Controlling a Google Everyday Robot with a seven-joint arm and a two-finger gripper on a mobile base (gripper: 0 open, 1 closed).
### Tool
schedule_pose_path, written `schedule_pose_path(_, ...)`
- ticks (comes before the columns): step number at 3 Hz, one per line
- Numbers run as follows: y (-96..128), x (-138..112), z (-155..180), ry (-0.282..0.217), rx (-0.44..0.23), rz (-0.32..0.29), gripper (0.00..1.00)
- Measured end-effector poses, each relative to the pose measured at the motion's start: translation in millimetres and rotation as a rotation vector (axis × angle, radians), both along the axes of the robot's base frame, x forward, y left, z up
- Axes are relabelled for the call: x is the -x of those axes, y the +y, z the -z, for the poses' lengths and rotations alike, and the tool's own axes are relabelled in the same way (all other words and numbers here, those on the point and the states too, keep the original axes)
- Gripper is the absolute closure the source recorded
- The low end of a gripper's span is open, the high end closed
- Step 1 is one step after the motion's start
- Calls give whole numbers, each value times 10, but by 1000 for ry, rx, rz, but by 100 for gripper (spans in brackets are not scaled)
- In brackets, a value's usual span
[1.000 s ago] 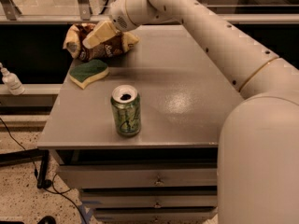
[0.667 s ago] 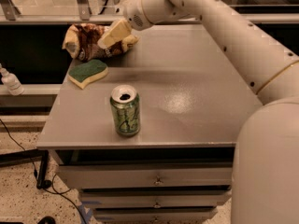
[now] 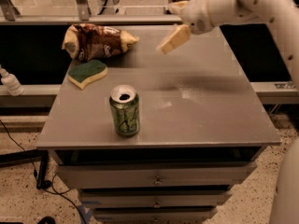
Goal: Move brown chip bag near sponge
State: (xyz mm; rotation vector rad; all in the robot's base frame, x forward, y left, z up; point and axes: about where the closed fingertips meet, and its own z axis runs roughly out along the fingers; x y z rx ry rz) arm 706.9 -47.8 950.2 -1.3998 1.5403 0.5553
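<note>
A: Gripper position?
B: Gripper (image 3: 174, 39) sits upper middle of the frame, above the far part of the table (image 3: 210, 106), clear of the surface. It shows as two pale blurred fingers, spread apart. How far open: fully. Nothing seen in its hold.

A: Arm?
B: Arm (image 3: 224, 6) enters from the upper right and is cut off by the top and right edges. A second pale curve at the lower right corner is also cropped.

A: Task items?
B: Brown chip bag (image 3: 98, 41) lies on its side at the upper left, on the table's far left corner, well apart from the gripper. Lettering is not readable. Sponge (image 3: 87, 73) lies just below it in the frame, green side up, very close. Touching or not: cannot tell.

A: Anything else?
B: Green soda can (image 3: 124, 111) stands upright, centre left, near the front edge, with its top open. Drawers (image 3: 156, 176) sit beneath the table. A white bottle-like object (image 3: 9, 80) at the left edge is partly cut off.
</note>
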Motion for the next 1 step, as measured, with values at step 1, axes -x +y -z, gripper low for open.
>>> schedule_pose_path(1,-75,81,9,4,11,-24,0)
